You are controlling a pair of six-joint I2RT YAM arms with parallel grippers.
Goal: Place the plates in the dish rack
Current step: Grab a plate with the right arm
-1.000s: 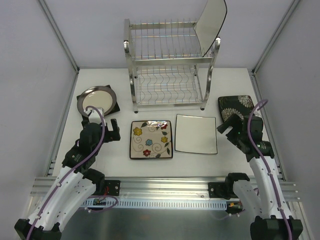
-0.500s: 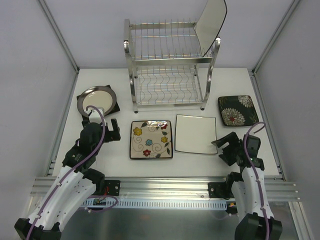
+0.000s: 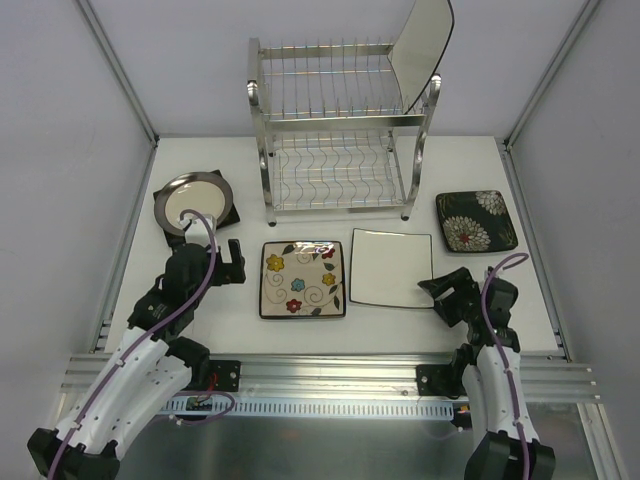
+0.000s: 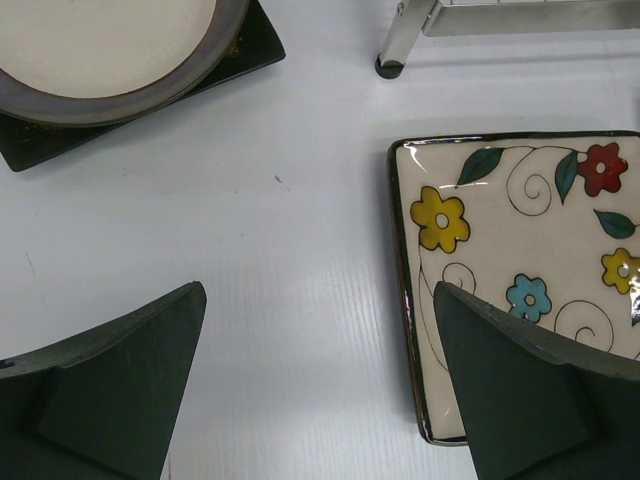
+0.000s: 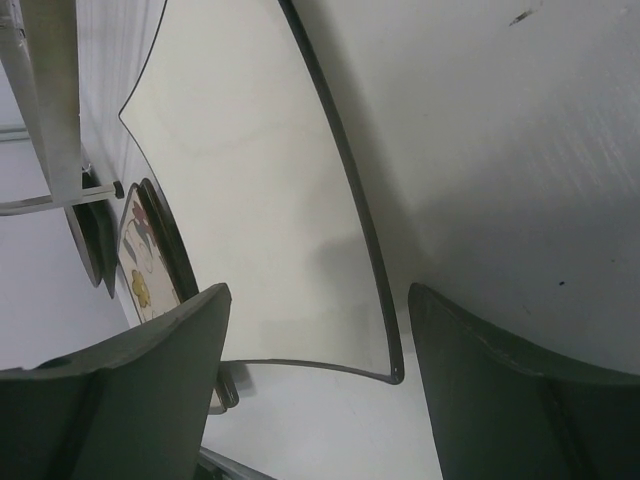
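The chrome dish rack [image 3: 340, 130] stands at the back, with one pale plate [image 3: 420, 50] upright on its top tier. A round cream plate [image 3: 193, 198] lies on a dark square plate [image 4: 250, 45] at the left. The flowered cream plate [image 3: 302, 278] and the plain white plate [image 3: 392, 267] lie side by side in front of the rack. A dark plate with white flowers [image 3: 475, 220] lies at the right. My left gripper [image 4: 320, 290] is open over bare table, its right finger above the flowered plate's [image 4: 520, 230] left edge. My right gripper [image 5: 320, 295] is open, straddling the white plate's [image 5: 250, 170] near right corner.
The rack's front left foot [image 4: 395, 50] stands just behind the flowered plate. A metal rail [image 3: 330, 375] runs along the table's near edge by the arm bases. Grey walls close in the table on both sides.
My right arm has drawn back from the dark flowered plate to the white plate's near right corner, and its jaws have narrowed. The left gripper has edged slightly right.
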